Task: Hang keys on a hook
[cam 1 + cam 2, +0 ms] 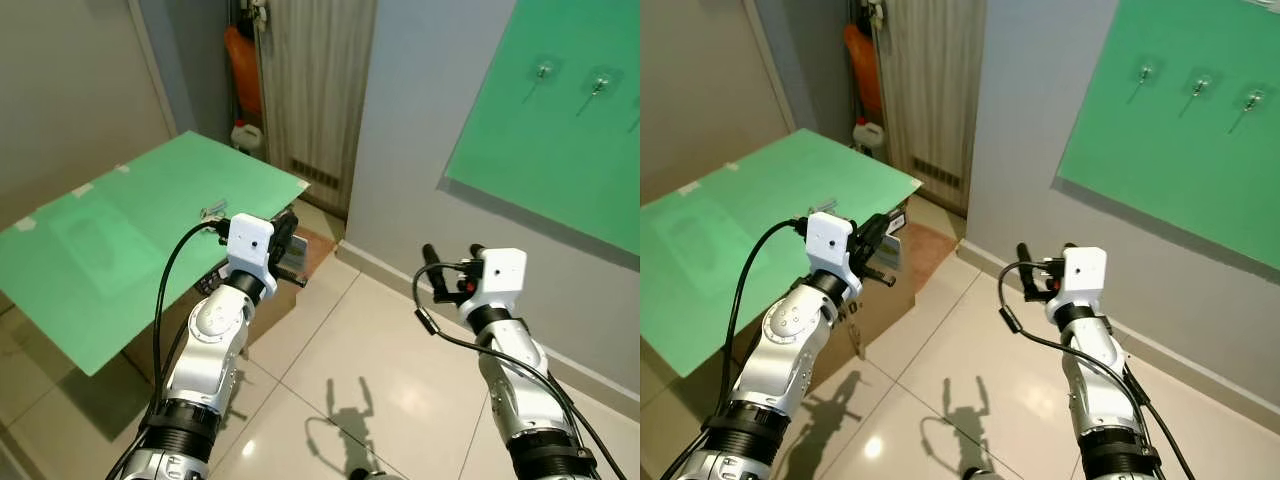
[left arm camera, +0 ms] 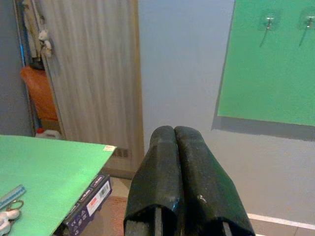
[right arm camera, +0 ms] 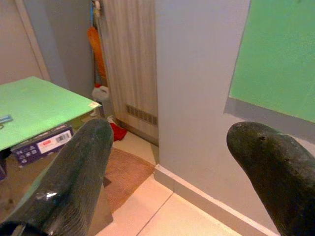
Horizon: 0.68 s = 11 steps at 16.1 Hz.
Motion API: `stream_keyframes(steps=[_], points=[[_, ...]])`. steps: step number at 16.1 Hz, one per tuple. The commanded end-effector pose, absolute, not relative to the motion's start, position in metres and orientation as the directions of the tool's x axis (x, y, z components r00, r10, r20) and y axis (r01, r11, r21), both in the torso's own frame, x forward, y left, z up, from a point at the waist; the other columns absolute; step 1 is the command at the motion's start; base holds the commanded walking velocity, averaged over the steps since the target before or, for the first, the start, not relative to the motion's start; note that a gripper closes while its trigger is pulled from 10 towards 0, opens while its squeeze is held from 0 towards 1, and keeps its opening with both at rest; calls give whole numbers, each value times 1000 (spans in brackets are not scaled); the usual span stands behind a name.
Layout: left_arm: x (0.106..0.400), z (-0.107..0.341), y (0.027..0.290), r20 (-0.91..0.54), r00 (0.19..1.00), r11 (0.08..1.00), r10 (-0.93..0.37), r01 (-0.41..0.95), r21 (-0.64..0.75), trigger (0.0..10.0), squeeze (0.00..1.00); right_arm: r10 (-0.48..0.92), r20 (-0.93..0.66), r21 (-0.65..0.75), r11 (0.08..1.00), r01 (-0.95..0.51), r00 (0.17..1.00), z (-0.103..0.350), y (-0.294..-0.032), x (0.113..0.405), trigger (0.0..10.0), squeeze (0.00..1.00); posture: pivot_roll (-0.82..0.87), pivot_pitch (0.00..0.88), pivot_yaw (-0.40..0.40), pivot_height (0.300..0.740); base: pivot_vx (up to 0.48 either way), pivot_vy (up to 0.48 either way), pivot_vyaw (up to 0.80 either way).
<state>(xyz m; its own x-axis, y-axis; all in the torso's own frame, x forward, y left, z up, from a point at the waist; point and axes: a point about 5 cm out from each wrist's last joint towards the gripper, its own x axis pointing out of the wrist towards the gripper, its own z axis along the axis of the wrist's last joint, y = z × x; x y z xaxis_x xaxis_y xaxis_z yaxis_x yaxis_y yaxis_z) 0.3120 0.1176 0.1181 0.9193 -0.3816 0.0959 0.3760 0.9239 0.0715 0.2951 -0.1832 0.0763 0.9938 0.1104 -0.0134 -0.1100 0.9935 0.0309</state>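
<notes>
Green tabletop (image 1: 130, 215) holds the keys (image 2: 7, 216), beside and below your clenched left gripper (image 2: 176, 147); right gripper (image 3: 172, 162) gapes empty; pinch the likely light, slippery ring.

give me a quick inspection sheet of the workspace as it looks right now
surface: green table on the robot's left, tape tabs at its edges
job's things: keys lie on the table near its corner; three hooks on the green wall board, all bare
clutter: barcoded box under the table edge
grippers: left gripper shut and holding nothing, raised beside the table corner; right gripper open, over the tiled floor
cables: black cable loops along the left arm, another by the right wrist
surroundings: grey wall, wooden door, white jug and orange item beside it
</notes>
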Motion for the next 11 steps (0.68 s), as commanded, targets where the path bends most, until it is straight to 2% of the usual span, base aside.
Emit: stream_keyframes(steps=[1,8,11], points=[[313,123,115,107,911,917,-398,391,81,0,0,118,2,23,993,-118,993,80,-182,297,10000,0,-11,0,17,740,345,334,-606],[312,121,110,96,896,900,-434,426,88,0,0,132,-6,24,991,-132,991,79,-179,299,10000,0,-10,0,20,740,374,298,-604],[312,120,108,77,888,889,-453,443,118,0,0,131,-5,26,991,-131,991,79,-179,299,10000,0,-10,0,20,740,464,0,-600]])
